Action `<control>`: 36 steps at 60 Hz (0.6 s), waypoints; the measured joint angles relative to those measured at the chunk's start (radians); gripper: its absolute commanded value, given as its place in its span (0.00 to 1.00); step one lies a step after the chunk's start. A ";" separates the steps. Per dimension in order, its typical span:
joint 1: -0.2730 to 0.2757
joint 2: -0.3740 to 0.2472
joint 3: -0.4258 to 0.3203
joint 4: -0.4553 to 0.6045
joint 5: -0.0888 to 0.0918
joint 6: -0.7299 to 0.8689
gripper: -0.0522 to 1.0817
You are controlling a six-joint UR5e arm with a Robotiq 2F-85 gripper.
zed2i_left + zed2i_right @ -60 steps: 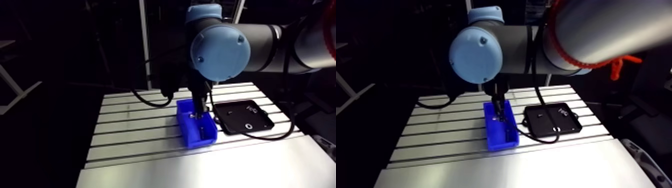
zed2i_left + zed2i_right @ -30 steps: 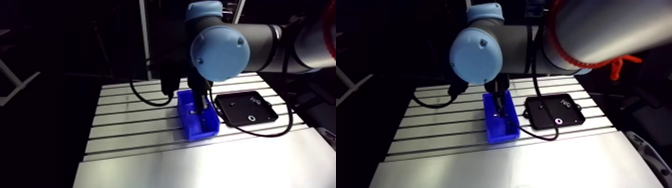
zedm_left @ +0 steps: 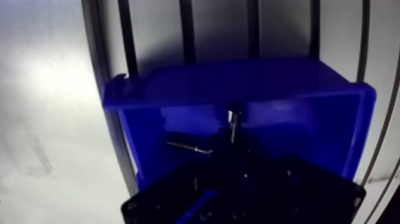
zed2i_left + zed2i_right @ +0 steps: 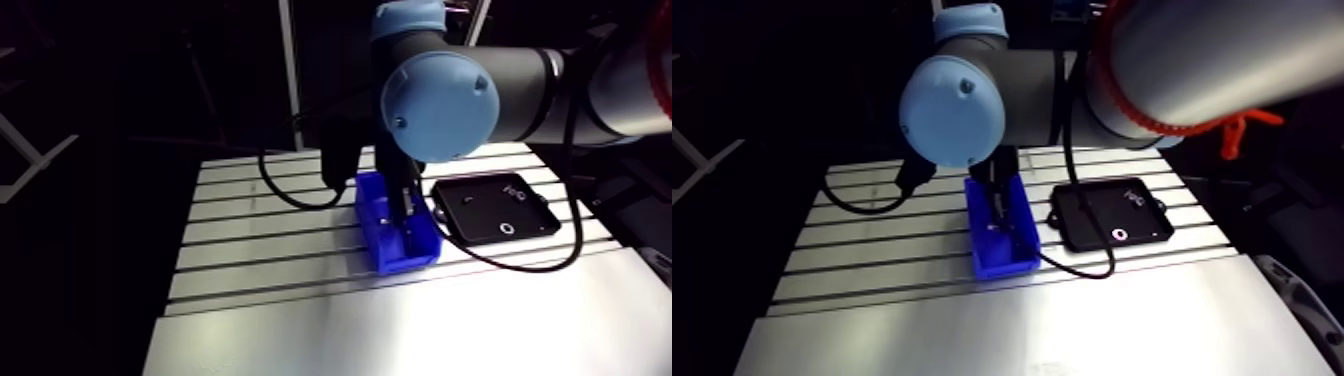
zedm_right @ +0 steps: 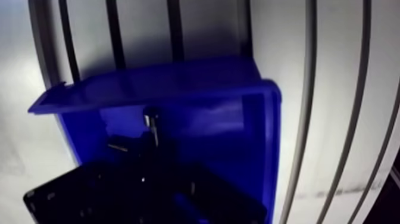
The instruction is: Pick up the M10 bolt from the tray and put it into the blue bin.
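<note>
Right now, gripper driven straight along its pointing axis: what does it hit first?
Probably the blue bin, its floor; a bolt sits just ahead of the gripper, might touch first. Depth unclear.

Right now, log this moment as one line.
phase: placing | hand: down in blue bin | bolt: inside bin, ahead of hand | tray: beside bin

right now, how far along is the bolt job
Done: the bolt is inside the blue bin, off the tray. In hand: the claw is down in the bin at the bolt. Left: confirming release, which I cannot see, and lifting clear.
</note>
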 measured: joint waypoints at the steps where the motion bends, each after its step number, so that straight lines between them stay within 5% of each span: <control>1: 0.000 0.001 0.000 -0.001 0.000 0.001 0.40; 2: 0.000 0.001 0.000 -0.003 0.000 0.001 0.40; 3: 0.000 0.001 0.000 -0.005 0.000 0.002 0.17; 4: 0.000 0.002 0.000 -0.007 0.000 0.003 0.17; 5: 0.000 0.002 0.000 -0.010 0.000 0.004 0.07; 36: 0.000 -0.039 0.018 -0.079 -0.015 0.039 0.05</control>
